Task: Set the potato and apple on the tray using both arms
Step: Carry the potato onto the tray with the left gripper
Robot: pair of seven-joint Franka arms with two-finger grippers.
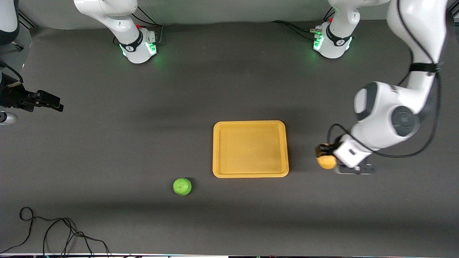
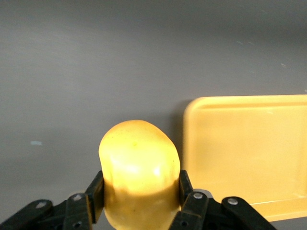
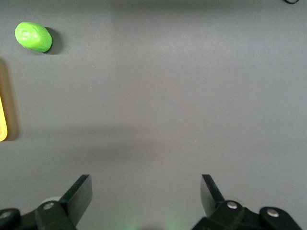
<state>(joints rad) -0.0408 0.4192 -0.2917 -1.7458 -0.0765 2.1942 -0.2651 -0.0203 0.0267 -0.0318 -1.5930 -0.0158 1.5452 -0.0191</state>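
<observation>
0 of 2 items placed so far; the tray (image 1: 250,172) has nothing in it. The left end effector (image 1: 325,157) is clamped on the potato (image 1: 326,161), off the desk beside the tray toward the left arm's end. The apple (image 1: 182,186) sits on the desk, nearer the front camera than the tray, untouched. The right end effector (image 3: 145,194) waits at the right arm's end, fingers apart. Left: drop potato, fetch apple.

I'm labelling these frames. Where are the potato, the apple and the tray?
potato (image 2: 139,175): left wrist view, middle of its lit skin.
apple (image 1: 182,186): front view, centre of the green ball.
tray (image 1: 250,123): front view, rim nearest the robot bases.
</observation>
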